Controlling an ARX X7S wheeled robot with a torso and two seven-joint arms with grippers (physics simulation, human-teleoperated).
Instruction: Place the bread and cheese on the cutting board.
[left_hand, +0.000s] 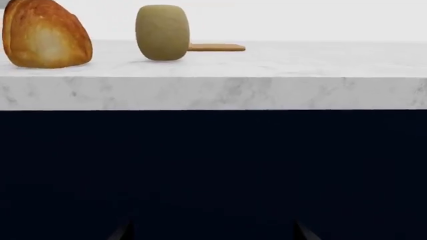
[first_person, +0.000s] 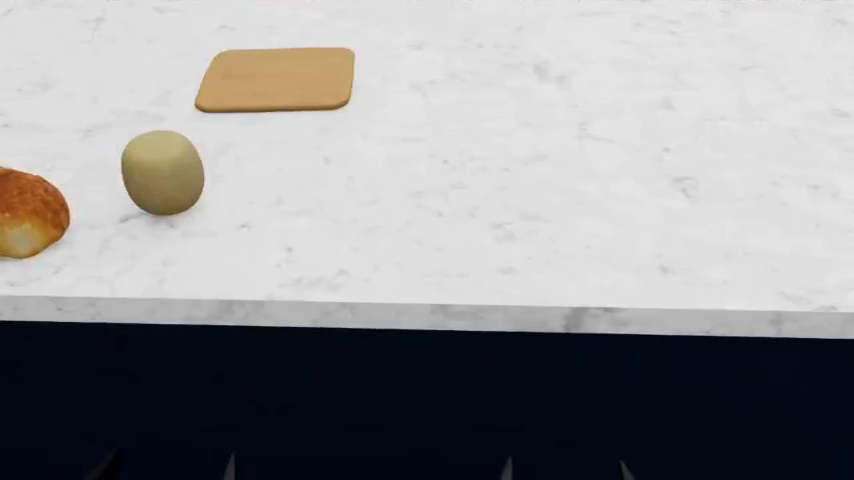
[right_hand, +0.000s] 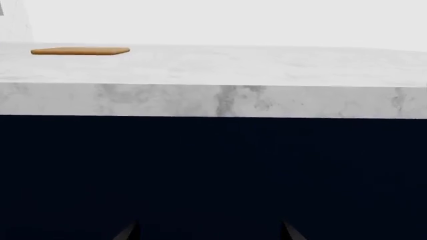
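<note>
The bread (first_person: 27, 212), a golden-brown crusty loaf, lies on the marble counter at the far left, partly cut off by the head view's edge. Just right of it the pale yellow-beige cheese (first_person: 163, 172) stands apart from it. The tan cutting board (first_person: 276, 79) lies flat farther back, bare. The left wrist view shows the bread (left_hand: 45, 34), cheese (left_hand: 162, 32) and the board's edge (left_hand: 217, 47); the right wrist view shows only the board (right_hand: 80, 50). My left gripper (first_person: 168, 468) and right gripper (first_person: 566, 468) hang open below the counter edge, holding nothing.
The white marble countertop (first_person: 561, 200) stretches wide to the right of the food. Its front edge (first_person: 427, 317) overhangs a dark navy cabinet face (first_person: 427, 400), which both grippers face from close up. Only the fingertips (left_hand: 123, 231) (right_hand: 130, 232) show in the wrist views.
</note>
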